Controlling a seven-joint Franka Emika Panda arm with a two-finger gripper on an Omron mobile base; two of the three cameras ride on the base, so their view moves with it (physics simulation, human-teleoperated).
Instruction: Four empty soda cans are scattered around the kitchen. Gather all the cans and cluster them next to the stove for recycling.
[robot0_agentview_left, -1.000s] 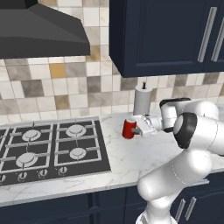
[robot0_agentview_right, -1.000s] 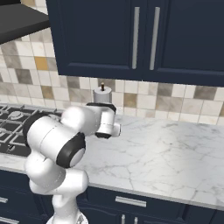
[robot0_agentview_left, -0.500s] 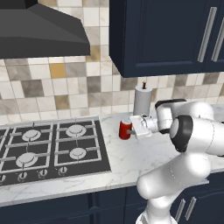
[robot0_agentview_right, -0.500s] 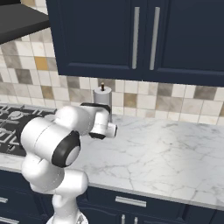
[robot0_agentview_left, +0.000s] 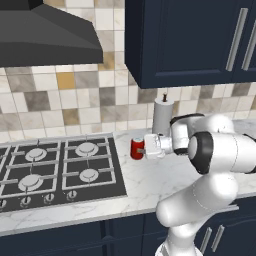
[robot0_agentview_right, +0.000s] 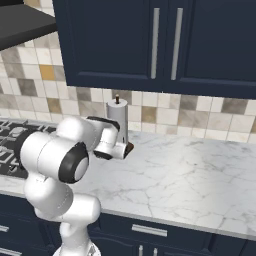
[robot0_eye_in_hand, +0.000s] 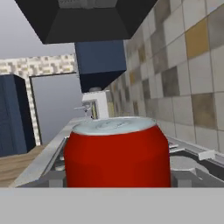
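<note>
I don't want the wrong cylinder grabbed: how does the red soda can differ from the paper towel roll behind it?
The red soda can is short and red with a silver top; the paper towel roll is much taller and white. The can sits nearer the stove, at the gripper; the roll stands by the backsplash. Both are upright cylinders on the marble counter.

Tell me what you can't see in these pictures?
- Hand: hand view's bottom edge cuts off its fingertips, so grip on the red can is unclear.
- Can's bottom: cut off in the hand view.
- Stove: left base view's edge cuts its left side.
</note>
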